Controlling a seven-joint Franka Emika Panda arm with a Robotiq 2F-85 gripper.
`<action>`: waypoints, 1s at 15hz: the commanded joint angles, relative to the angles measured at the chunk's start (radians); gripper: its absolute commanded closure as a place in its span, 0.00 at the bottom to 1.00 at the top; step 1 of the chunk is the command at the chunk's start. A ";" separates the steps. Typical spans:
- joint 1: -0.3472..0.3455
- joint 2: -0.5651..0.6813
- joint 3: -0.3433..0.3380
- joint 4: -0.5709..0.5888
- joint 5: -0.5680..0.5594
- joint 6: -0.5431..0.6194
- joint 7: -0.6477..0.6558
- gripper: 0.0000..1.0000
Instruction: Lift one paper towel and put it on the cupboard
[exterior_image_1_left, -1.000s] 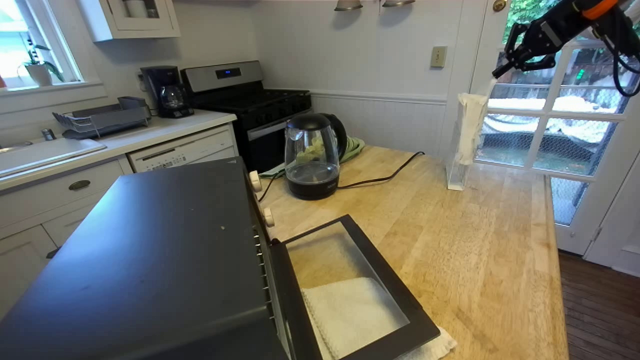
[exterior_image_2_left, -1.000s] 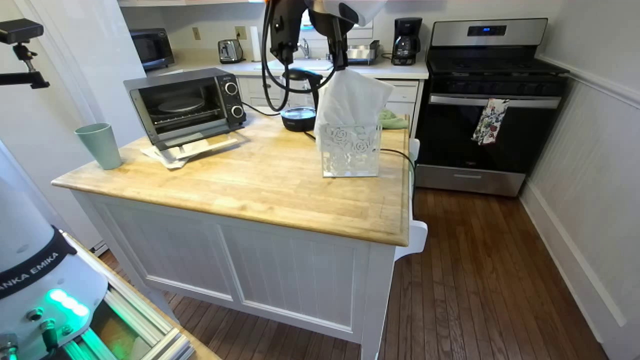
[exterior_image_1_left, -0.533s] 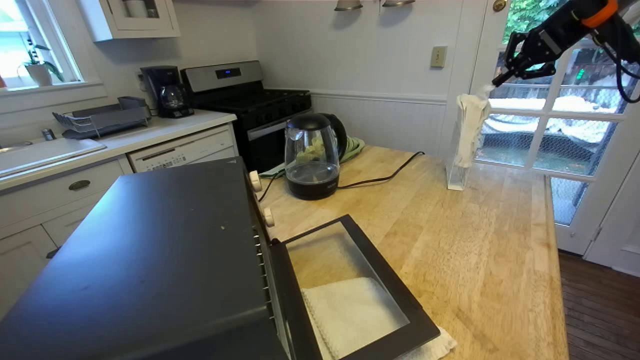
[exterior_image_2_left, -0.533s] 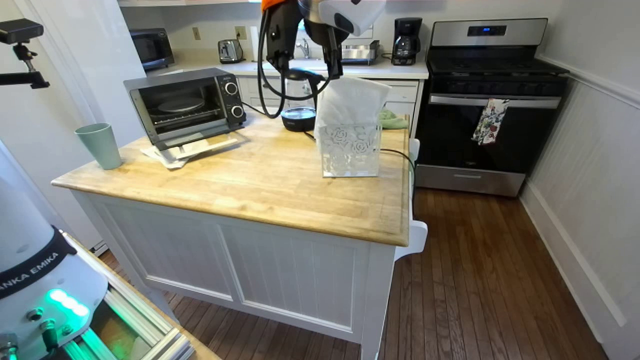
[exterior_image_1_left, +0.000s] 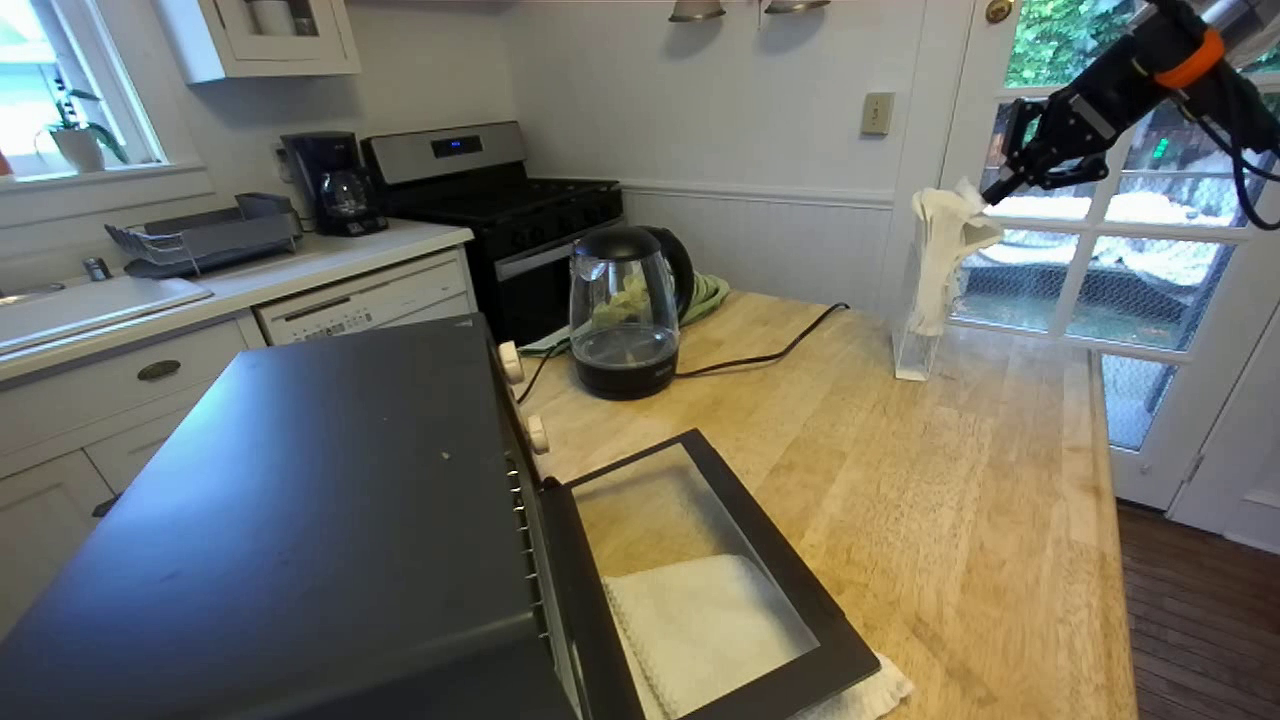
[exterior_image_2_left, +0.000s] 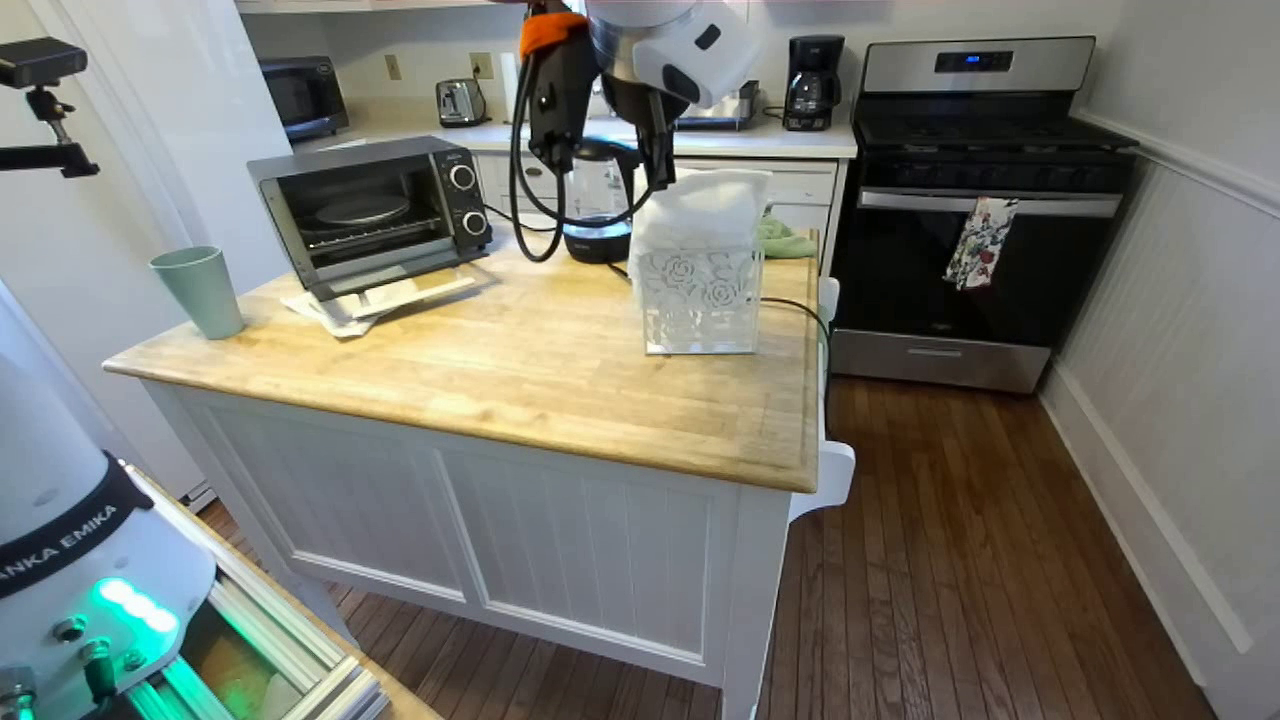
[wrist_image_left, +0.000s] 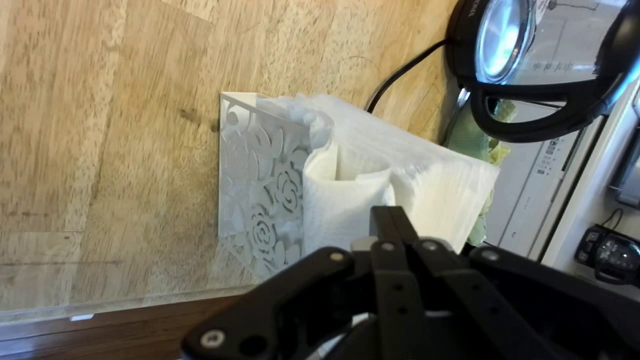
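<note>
My gripper (exterior_image_1_left: 988, 196) is shut just above the napkin holder (exterior_image_2_left: 700, 325). In the wrist view, the fingertips (wrist_image_left: 392, 211) are together, with a white edge of the paper towel (wrist_image_left: 336, 212) at their tips. That sheet curls over in a loop on the holder's near side; it bulges outward in an exterior view (exterior_image_1_left: 984, 234). Its lower part is still among the white stack (wrist_image_left: 445, 192) in the clear, rose-patterned holder. The cupboard's honey-coloured wood top (exterior_image_2_left: 450, 375) lies under the holder. The exact grip on the sheet is partly hidden behind the fingers.
A glass kettle (exterior_image_1_left: 625, 330) with a black cord stands near the holder. A toaster oven (exterior_image_2_left: 370, 215) has its door down over a white bundle (exterior_image_1_left: 700, 620). A green cup (exterior_image_2_left: 200, 292) stands at the counter's far end. A green cloth (exterior_image_2_left: 782, 240) lies behind the holder.
My gripper has moved down toward the holder and slightly left in an exterior view. The sheet, stretched up to the fingertips before, now bends and bulges outward. The fingers stay shut.
</note>
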 joint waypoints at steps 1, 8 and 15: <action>-0.003 0.037 0.005 0.007 -0.027 0.006 0.021 1.00; -0.031 0.050 -0.020 0.038 -0.038 0.024 0.096 1.00; -0.074 -0.109 -0.069 0.020 0.083 -0.011 0.002 1.00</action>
